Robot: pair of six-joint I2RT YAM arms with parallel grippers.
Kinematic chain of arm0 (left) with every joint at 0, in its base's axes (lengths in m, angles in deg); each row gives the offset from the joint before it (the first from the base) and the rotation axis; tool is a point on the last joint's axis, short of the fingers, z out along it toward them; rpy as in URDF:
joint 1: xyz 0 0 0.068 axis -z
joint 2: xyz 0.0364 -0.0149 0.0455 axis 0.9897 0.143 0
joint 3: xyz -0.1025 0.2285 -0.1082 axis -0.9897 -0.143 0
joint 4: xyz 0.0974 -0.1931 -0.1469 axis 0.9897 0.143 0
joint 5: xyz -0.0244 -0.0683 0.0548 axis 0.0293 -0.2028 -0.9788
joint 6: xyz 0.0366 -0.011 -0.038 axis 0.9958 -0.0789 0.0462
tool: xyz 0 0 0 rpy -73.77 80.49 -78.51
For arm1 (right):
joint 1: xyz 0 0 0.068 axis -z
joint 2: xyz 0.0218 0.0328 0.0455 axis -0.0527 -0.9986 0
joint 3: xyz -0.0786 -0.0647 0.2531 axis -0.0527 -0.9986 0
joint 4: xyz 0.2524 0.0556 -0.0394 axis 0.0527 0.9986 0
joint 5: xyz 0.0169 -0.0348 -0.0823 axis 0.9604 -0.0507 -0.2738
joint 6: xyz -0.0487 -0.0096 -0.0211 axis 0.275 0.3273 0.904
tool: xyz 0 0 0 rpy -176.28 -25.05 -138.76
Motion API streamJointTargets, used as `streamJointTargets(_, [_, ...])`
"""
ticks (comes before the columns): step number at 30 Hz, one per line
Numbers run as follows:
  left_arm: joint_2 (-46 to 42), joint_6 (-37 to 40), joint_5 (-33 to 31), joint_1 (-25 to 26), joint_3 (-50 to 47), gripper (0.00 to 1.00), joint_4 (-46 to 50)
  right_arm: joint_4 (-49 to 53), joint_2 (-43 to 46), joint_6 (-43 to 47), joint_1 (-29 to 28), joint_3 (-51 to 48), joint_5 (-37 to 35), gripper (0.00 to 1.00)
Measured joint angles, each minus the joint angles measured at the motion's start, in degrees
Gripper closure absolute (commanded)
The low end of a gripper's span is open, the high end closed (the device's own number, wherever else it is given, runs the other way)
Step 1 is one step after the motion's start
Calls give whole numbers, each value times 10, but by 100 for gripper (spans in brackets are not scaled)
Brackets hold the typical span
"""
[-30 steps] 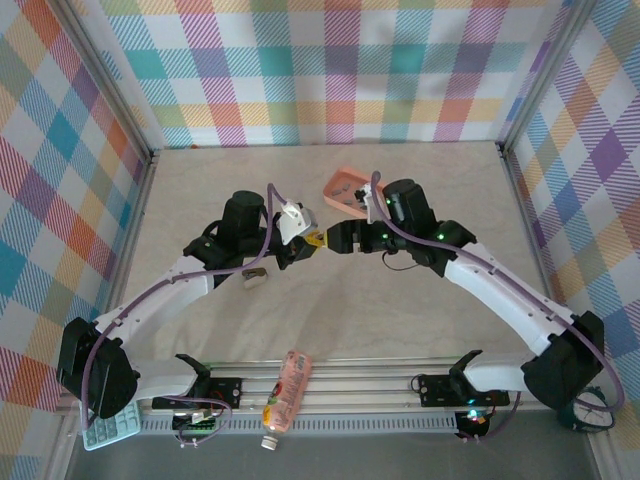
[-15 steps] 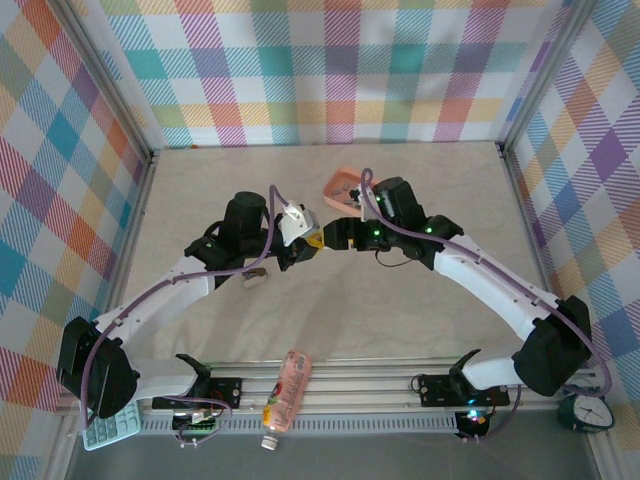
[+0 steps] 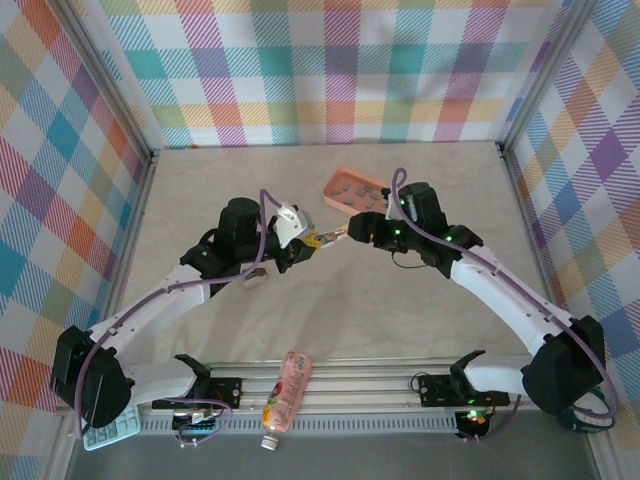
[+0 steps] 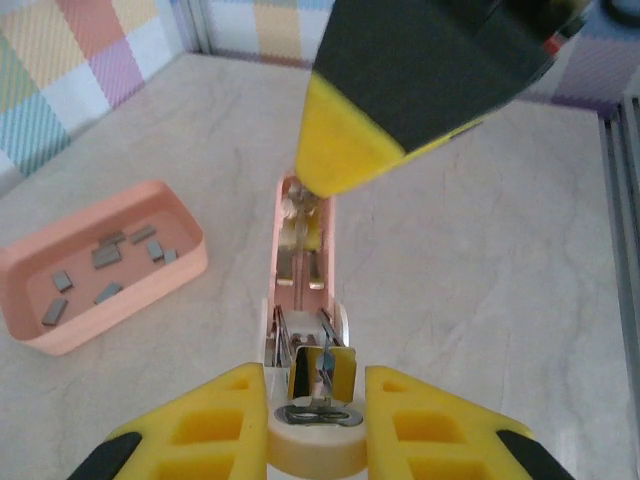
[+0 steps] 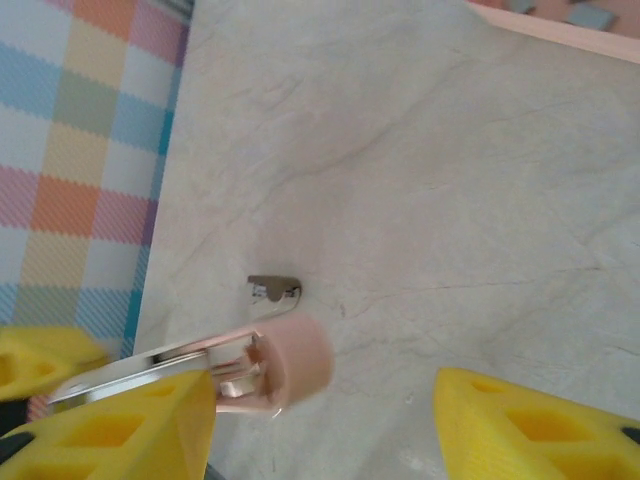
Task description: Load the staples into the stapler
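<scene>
The pink stapler (image 4: 303,240) is open, with its metal channel facing up, and it is held above the table. My left gripper (image 4: 316,385) is shut on its rear end. In the top view the left gripper (image 3: 310,244) and right gripper (image 3: 347,233) meet nose to nose at the stapler (image 3: 328,239). My right gripper (image 5: 325,400) is open, and the stapler's rounded tip (image 5: 290,365) sits between its fingers, close to the left one. Grey staples (image 4: 105,258) lie in the salmon-pink tray (image 4: 150,290), also visible behind the right gripper as the tray (image 3: 337,194).
A small grey metal piece (image 5: 275,287) lies on the table under the left arm, seen from above as the same piece (image 3: 254,279). A pink bottle (image 3: 287,388) rests on the front rail. Plaid walls enclose the table on three sides.
The right arm has drawn back to the right, uncovering the tray, and its jaws have narrowed around the stapler's tip. The left gripper keeps its hold and has barely shifted.
</scene>
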Motion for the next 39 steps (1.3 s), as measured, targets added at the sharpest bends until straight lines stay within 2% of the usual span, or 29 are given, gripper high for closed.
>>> streamJointTargets(10, [-26, -92, -51, 0, -48, 100, -127, -109, 21, -76, 21, -74, 36, 38])
streamJointTargets(17, [-29, -142, -106, 7, -80, 100, -196, -244, 66, -138, 21, -108, 74, 45])
streamJointTargets(22, [-29, -166, -122, 12, -93, 100, -229, -316, 42, -175, 20, -112, 76, 47])
streamJointTargets(27, [-29, -182, -125, 17, -94, 100, -261, -348, -4, -189, 17, -101, 68, 55])
streamJointTargets(39, [-24, -191, -143, 22, -94, 100, -286, -425, -43, -189, 11, -89, 48, 51])
